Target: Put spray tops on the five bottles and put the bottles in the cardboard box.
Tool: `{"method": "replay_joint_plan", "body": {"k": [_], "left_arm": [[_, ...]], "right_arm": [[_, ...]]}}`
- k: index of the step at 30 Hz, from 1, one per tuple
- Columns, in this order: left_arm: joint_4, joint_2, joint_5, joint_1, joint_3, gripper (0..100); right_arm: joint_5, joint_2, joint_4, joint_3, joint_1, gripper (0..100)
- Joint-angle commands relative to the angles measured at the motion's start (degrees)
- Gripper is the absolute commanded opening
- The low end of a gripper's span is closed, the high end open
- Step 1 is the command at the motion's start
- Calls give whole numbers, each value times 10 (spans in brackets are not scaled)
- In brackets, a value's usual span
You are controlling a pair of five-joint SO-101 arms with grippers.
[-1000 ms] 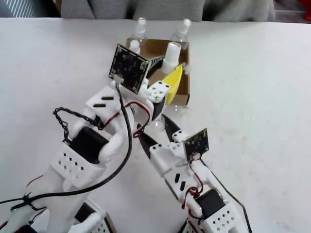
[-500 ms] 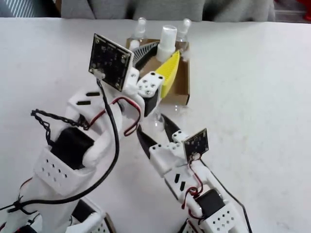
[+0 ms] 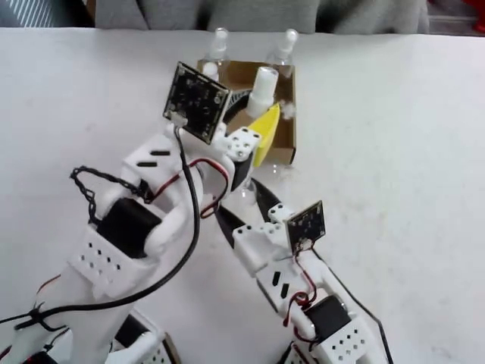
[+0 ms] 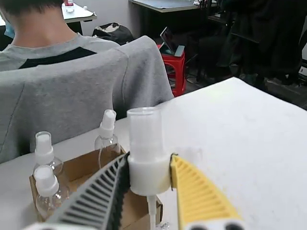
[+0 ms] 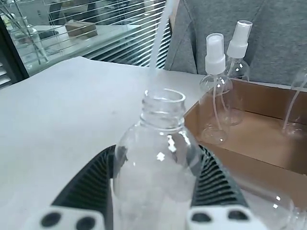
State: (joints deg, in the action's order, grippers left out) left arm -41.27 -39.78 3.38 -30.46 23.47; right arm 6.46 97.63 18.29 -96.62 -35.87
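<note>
One white plastic spray top point(image 4: 145, 143) is clenched upright in my left pincer point(image 4: 148, 165). Its thin tube point(image 5: 158, 43) hangs down to the open neck of the clear plastic bottle point(image 5: 158, 143), which stands directly below, gripped upright in my right pincer point(image 5: 156, 155).

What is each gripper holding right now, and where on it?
The left gripper holds a spray top by its collar, tube hanging down. The right gripper holds an open bottle by its body, below the neck.
</note>
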Motion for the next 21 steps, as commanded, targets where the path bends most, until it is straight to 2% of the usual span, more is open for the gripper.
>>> {"method": "replay_joint_plan", "body": {"k": [1,11,21], "left_arm": [[16,-5,-1,-5,25,20],[15,-12,-3,-7,127,20],[20,-173,-3,-8,277,20]], "right_arm": [[1,9,0,-5,0,18],[1,9,0,-5,0,18],[1,11,0,-5,0,18]]}}
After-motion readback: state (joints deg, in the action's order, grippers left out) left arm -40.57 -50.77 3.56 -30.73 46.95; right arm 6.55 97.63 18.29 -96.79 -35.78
